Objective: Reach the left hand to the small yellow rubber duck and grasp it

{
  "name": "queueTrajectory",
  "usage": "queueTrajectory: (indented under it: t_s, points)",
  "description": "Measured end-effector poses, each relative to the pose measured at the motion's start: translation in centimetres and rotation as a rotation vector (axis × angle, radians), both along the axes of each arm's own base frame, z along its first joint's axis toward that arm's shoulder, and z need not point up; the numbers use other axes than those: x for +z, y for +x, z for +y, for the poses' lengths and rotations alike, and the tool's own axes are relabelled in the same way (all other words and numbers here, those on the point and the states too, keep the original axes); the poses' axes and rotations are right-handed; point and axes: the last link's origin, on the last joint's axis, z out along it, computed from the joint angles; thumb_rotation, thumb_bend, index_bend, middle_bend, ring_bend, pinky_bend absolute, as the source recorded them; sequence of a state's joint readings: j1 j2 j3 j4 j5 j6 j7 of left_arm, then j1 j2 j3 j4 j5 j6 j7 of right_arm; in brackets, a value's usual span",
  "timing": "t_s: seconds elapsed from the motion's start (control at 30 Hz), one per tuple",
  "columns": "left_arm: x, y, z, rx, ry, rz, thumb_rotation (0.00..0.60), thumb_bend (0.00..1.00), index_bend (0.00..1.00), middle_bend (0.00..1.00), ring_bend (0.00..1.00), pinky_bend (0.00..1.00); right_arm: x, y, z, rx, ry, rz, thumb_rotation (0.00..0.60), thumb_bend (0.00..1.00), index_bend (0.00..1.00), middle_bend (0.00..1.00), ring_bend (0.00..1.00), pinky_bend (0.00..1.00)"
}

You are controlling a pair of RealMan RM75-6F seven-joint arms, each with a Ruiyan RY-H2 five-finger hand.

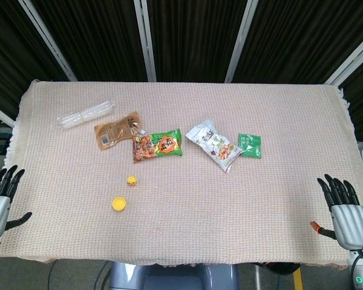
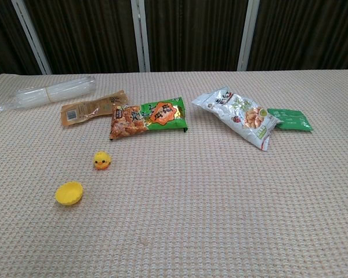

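The duck point(image 1: 132, 180) sits alone on the tabletop point(image 1: 242, 205), left of centre, just beyond a yellow cup point(image 1: 118, 203) and nearer than the orange-green snack bag point(image 1: 158, 145). Nothing touches it. The left hand point(image 1: 0, 202) hangs off the near left edge, fingers apart and empty, well away from the duck, so by my reckoning the whole reach and grasp are yet to come. The right hand point(image 1: 345, 211) waits at the opposite edge, likewise spread and empty. A woven beige cloth covers the tabletop; dark curtains with pale poles close off the back
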State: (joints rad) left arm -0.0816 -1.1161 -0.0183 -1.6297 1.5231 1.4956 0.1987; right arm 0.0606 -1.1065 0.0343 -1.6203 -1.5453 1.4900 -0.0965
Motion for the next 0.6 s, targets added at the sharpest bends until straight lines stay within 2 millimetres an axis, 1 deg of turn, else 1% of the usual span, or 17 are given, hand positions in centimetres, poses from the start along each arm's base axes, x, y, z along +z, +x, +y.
queueTrajectory:
  t_s: [0.6]
  points:
    - [-0.19,-0.01,-0.03,0.015,-0.014,-0.004,0.6,0.04,0.0,0.0,0.0,0.0,-0.14,0.0,-0.02,-0.006,0.017,-0.006,0.6,0.01,0.01,0.0,0.0,0.0]
